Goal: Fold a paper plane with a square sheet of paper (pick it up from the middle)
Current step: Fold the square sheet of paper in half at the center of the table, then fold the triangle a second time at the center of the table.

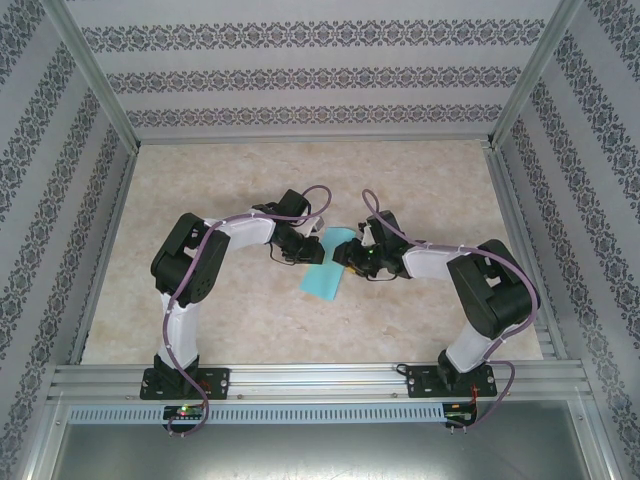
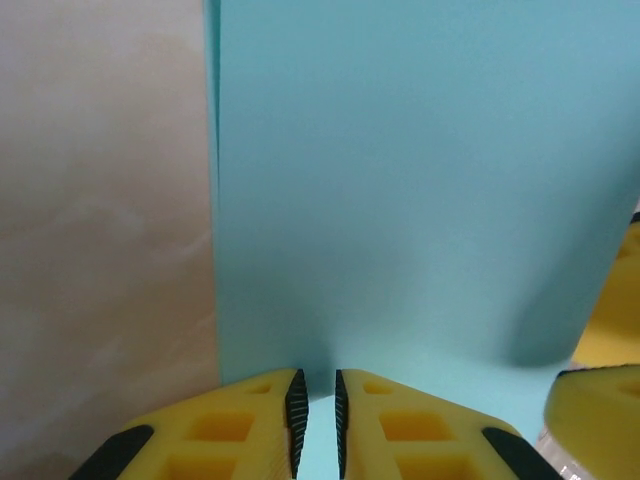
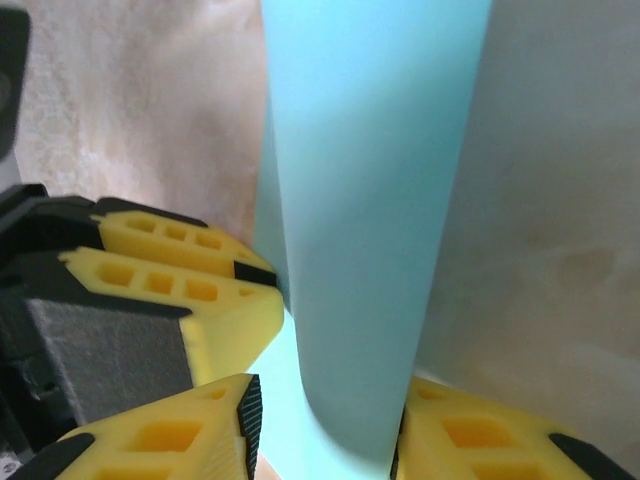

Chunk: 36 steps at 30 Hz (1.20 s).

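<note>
Risk of a tear or skewed crease, mid-fold.
The left gripper point(image 2: 316, 412) is part open at the turquoise sheet point(image 1: 322, 278), and the right gripper point(image 3: 325, 425) is closing on its bowed fold, over the middle of the table point(image 1: 200, 200). Uneven pulling could rip it, and a loose clasp could let it slip.

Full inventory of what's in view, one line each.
paper sheet: 1, turquoise, partly folded, mid-table between the end effectors
table: 1, beige marbled, under the paper
walls: 3, grey patterned stripes, left, back, right
frame rails: silver, near edge and corners
left arm, right arm: black and white, bases at near edge
left end effector: 1, yellow, part open over the paper
right end effector: 1, yellow, closing around a raised fold
</note>
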{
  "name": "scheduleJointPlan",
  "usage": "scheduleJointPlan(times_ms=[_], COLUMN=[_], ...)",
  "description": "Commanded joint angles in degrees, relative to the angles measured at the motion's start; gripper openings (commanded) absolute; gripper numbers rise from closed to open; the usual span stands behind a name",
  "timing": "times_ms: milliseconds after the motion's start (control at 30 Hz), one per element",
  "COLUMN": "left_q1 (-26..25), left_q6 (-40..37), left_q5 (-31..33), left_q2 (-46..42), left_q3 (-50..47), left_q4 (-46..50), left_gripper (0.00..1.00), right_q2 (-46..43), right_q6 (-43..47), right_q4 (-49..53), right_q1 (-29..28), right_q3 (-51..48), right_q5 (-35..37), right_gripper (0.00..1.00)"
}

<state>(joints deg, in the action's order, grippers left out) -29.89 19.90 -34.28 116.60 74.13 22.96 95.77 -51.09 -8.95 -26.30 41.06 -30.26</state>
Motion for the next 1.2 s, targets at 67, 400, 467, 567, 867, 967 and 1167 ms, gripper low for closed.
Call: scheduleJointPlan(times_ms=[67,400,467,567,867,967,1167], left_q1=[-0.2,0.4,0.9,2.1,4.8,6.5,8.6], left_q6=[1.1,1.6,0.6,-0.4,2.3,5.3,12.5], left_q5=[1.2,-0.1,1.9,4.3,7.0,6.6,3.9], left_q2=[-0.1,-4.8,-6.6,-10.2,-23.7,-29.6,-39.1], left_q3=[-2.5,-2.0,-1.9,-2.3,-10.2,-15.2,-24.0], left_q4=[4.7,6.0,7.6,10.0,9.9,7.5,2.1], left_gripper=[0.23,0.27,0.29,0.36,0.51,0.54,0.62], right_q2=[-1.4,0.1,0.3,0.0,0.9,0.9,4.0], right_q6=[-0.8,-2.4,-2.5,-2.7,-8.7,-9.7,-13.4], right_q4=[-3.4,-5.4,-5.0,-4.8,-11.9,-12.2,-17.8], right_q1=[-0.4,-0.5,-0.6,-0.8,-3.0,-4.2,-4.2], right_q3=[-2.2,-1.0,-0.5,0.0,3.5,5.4,5.0], right_q5=[-1.3,-3.2,-4.2,-4.9,-11.1,-12.4,-14.2], right_gripper=[0.36,0.17,0.14,0.12,0.06,0.05,0.05])
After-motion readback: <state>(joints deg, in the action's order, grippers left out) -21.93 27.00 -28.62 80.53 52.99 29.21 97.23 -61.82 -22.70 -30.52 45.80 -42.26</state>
